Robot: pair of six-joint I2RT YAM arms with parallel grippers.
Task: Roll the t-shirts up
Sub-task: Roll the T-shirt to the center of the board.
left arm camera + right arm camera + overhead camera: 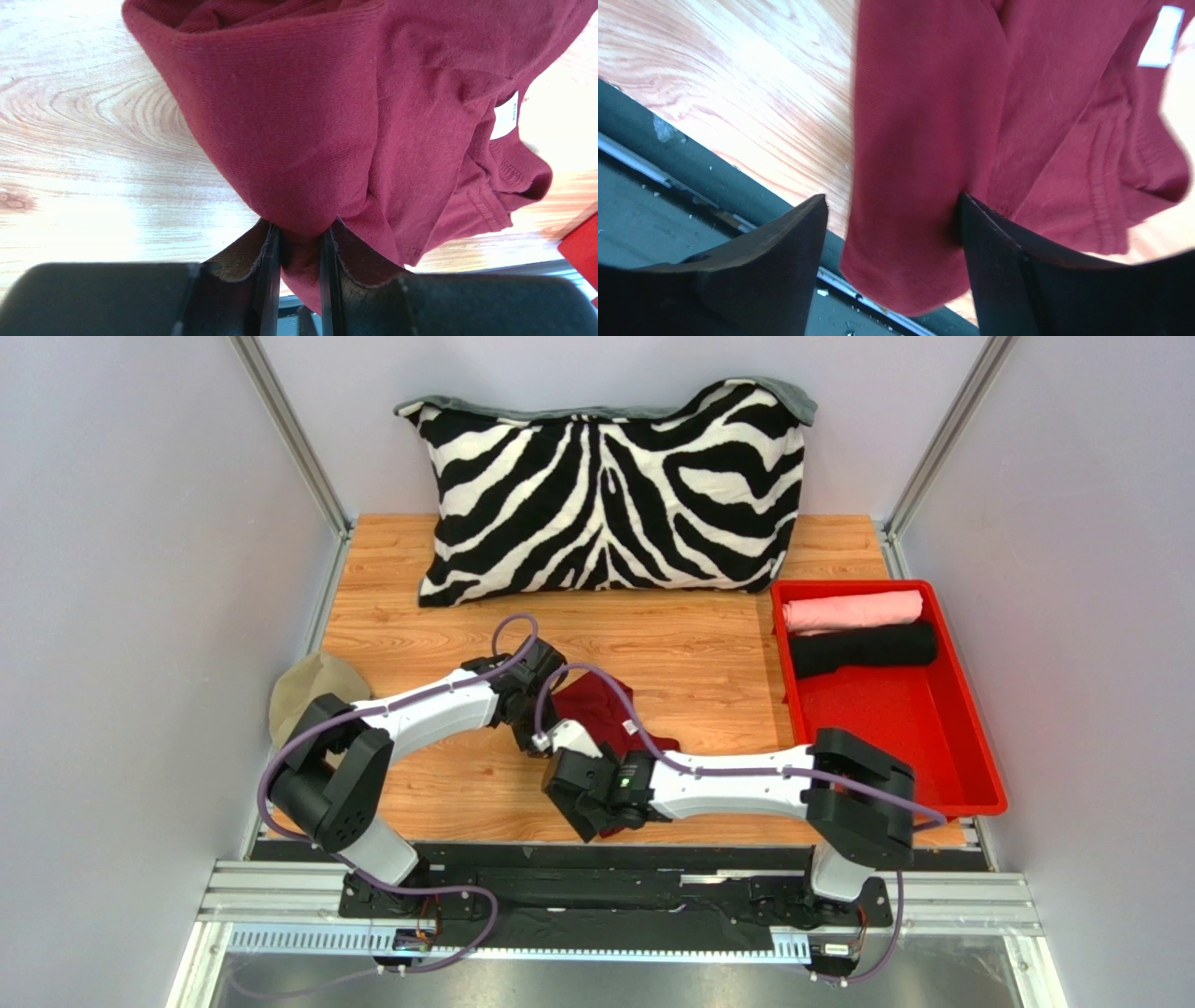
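The maroon t-shirt [606, 717] lies bunched on the wooden table between my two grippers. My left gripper [544, 676] is shut on a fold of it [298, 241], and the cloth hangs from the pinch with its white neck label [505, 117] showing. My right gripper [589, 791] stands open near the table's front edge. A flap of the maroon shirt [913, 175] hangs between its fingers [892, 210] and touches only the right one. The pink t-shirt [852, 609] and the black t-shirt [863, 648] lie rolled in the red tray.
The red plastic tray [912, 735] stands at the right side of the table. The zebra-striped pillow [610, 490] leans against the back wall. A beige object [316, 693] lies at the table's left edge. The dark metal rail [682, 168] runs just below the front edge.
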